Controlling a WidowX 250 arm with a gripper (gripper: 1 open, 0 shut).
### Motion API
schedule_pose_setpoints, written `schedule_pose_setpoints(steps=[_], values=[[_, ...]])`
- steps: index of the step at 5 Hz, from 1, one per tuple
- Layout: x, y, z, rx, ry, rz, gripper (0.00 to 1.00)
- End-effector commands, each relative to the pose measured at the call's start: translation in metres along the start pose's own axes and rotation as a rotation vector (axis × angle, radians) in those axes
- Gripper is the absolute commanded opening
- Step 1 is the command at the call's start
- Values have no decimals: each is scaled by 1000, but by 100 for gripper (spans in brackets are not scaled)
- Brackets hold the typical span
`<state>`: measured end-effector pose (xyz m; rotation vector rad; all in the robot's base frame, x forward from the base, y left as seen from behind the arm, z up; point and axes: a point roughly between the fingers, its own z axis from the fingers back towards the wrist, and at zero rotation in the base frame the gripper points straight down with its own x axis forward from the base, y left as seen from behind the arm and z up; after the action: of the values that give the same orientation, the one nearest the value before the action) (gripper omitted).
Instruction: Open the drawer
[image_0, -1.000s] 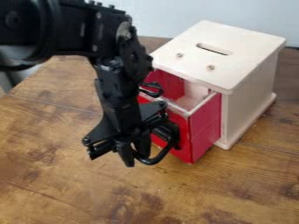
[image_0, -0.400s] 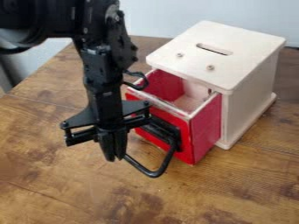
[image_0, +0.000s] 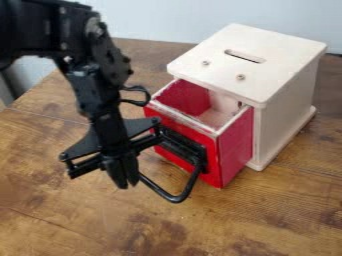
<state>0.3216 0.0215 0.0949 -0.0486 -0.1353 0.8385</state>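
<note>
1. The drawer (image_0: 203, 140), bright red, stands partly pulled out of a pale wooden casing (image_0: 274, 90) near the desk's far right corner.
2. A black wire loop handle (image_0: 181, 180) hangs from the drawer's front, down to the wooden desk (image_0: 267, 215).
3. The pincer (image_0: 123, 178) points straight down just left of the handle, its fingers pressed together, pinching nothing visible.

Red drawer (image_0: 214, 135) pulled out, black loop handle
</note>
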Motion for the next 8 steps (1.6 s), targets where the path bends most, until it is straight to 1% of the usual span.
schedule_pose_setpoints(steps=[1, 2, 3, 4, 5, 6, 7, 8], values=[[-4, -6, 24, 17, -122, -36, 0], [-1, -19, 10, 76, -99, -69, 0], [4, -25, -4, 94, -44, -91, 0], [8, -19, -17, 59, -11, -26, 0], [14, -15, -1, 69, -34, 14, 100], [14, -10, 2, 29, -34, -11, 100], [14, -7, 11, 17, -55, -41, 100], [14, -6, 18, 39, -78, -8, 100]])
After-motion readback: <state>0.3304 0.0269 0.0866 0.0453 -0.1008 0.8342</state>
